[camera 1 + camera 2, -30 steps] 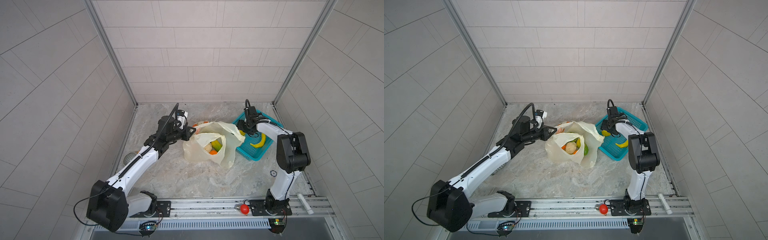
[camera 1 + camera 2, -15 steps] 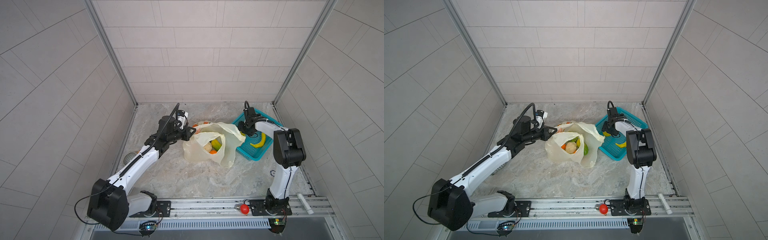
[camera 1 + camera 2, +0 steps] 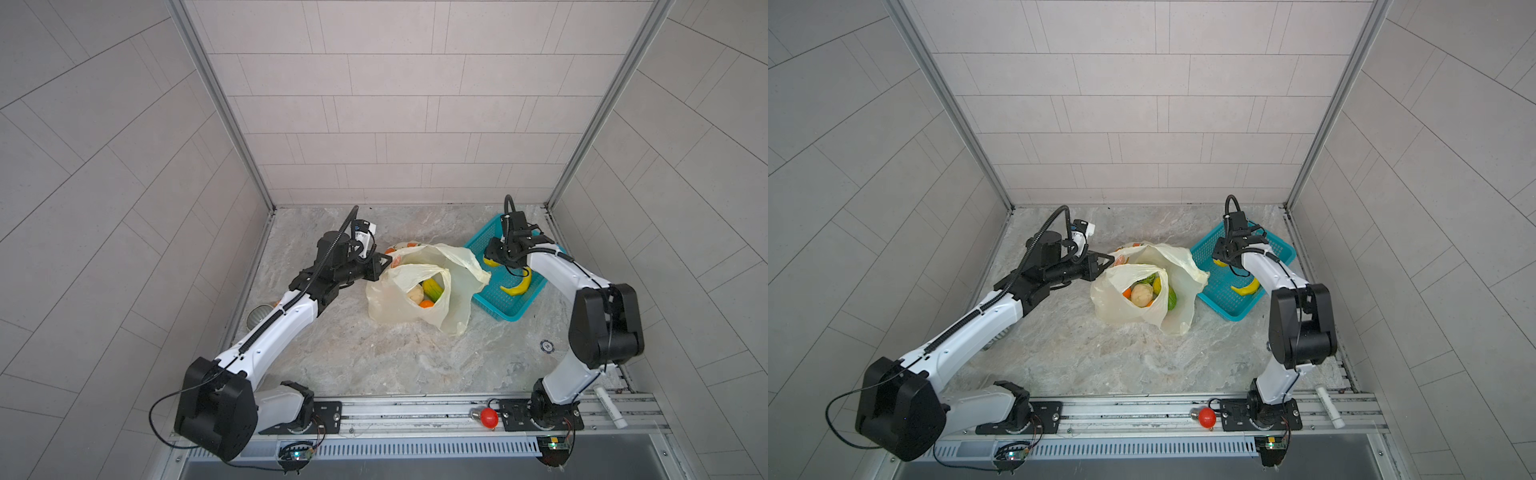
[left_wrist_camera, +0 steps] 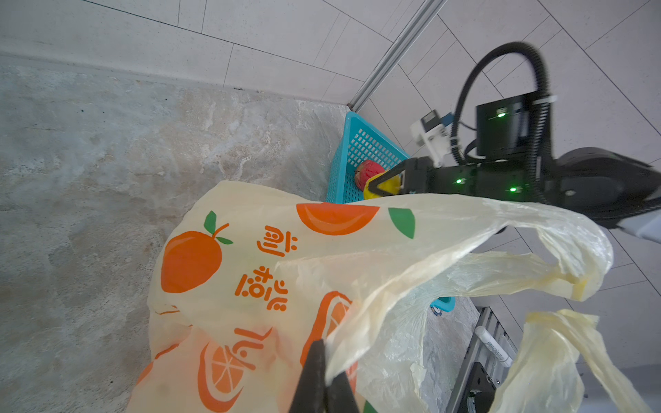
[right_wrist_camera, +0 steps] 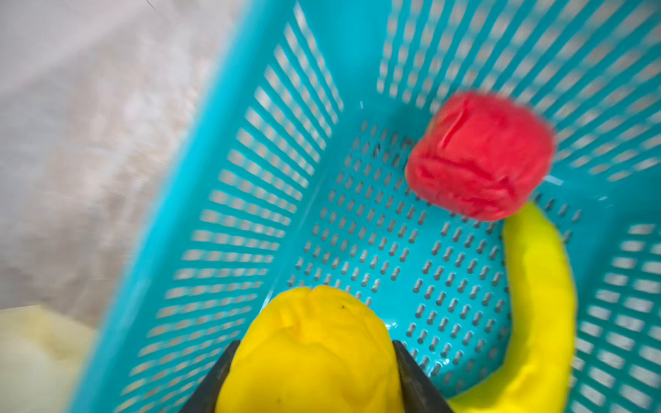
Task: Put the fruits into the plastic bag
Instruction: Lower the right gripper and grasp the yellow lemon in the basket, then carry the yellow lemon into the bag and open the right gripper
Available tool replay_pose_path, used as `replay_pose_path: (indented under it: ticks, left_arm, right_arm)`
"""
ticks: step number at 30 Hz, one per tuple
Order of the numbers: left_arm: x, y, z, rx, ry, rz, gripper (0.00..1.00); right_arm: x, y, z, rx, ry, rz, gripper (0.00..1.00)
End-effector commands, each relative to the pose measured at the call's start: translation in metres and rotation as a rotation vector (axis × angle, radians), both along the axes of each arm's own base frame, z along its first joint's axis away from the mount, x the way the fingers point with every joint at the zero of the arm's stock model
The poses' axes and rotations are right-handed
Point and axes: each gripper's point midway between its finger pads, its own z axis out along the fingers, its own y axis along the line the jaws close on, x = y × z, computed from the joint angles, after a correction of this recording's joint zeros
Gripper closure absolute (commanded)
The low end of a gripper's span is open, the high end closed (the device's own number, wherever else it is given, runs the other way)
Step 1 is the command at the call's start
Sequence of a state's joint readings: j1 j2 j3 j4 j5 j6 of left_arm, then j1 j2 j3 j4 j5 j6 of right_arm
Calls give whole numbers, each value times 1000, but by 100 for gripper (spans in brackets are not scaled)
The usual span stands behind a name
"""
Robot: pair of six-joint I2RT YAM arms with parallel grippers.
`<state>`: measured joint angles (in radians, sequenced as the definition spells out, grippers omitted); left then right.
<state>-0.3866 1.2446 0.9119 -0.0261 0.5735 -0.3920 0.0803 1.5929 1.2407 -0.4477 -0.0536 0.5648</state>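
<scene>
The marble worktop [image 3: 374,361] is carrying the whole scene. The left arm [image 3: 282,320] is reaching low and almost level from the front rail toward the middle, with its wrist rolled sideways. The right arm [image 3: 557,274] is rising steeply from its base to a high elbow, and its forearm is slanting back and down into the basket [image 3: 513,309].

The bag [image 3: 395,309] is lying in the middle of the worktop, between the two arms and touching the basket's near side, with its mouth gaping upward. The left pincer [image 3: 383,264] is clamping shut on the bag's rim, and the wrist view is showing the thin film pinched between its fingers [image 4: 314,372]. Several fruits [image 3: 1142,294] are sitting inside the bag: a whitish one, orange, yellow and green.

The teal basket is sitting at the back right. The banana [image 3: 517,286] is lying on its floor. The right pincer [image 5: 314,343] is pointing down at the bag-side end of the basket, its fingers pressing both sides of the lemon [image 5: 311,357]. Whether the lemon is resting on the floor or hanging clear of it, I cannot tell. The red ball [image 5: 479,157] is resting against one tip of the banana, apart from the lemon.
</scene>
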Motion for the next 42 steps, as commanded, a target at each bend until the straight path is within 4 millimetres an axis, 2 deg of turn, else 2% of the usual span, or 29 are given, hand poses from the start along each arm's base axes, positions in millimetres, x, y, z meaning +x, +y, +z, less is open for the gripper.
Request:
replay_pose_path:
  ticks: [1,5,6,8,11,14,15,17,19,23,26,34,42]
  left_arm:
    - [2,-2,1,-6,-14,2,100]
    - [2,-1,0,-6,-12,5,100]
    - [2,-1,0,-6,-12,8,100]
    - [2,-1,0,-6,-12,6,100]
    - [2,-1,0,-4,-12,7,100]
    - [2,-1,1,-4,-13,7,100]
    - [2,-1,1,-4,-13,6,100]
    - [1,-1,2,-5,-16,7,100]
    - [1,-1,2,-3,-14,7,100]
    - [0,1,4,1,-17,11,100]
    - [-2,1,4,5,-20,8,100]
    - [0,1,3,14,-19,12,100]
    - [1,0,6,12,-25,9,100]
  right_arm:
    - [-8,14,81,51,-196,74,60]
    - [-27,54,167,123,-477,276,60]
    - [-37,70,188,137,-546,353,60]
    - [-58,104,216,156,-625,503,59]
    - [-91,155,239,153,-685,713,58]
    - [-116,201,245,177,-700,868,56]
    - [-121,217,244,194,-695,906,56]
    - [-124,237,239,208,-687,930,56]
    - [-120,246,231,193,-681,906,56]
    - [-108,245,206,136,-636,844,57]
    - [-110,243,182,86,-564,865,57]
    - [-147,242,148,68,-480,979,57]
    - [-173,264,118,19,-398,1092,57]
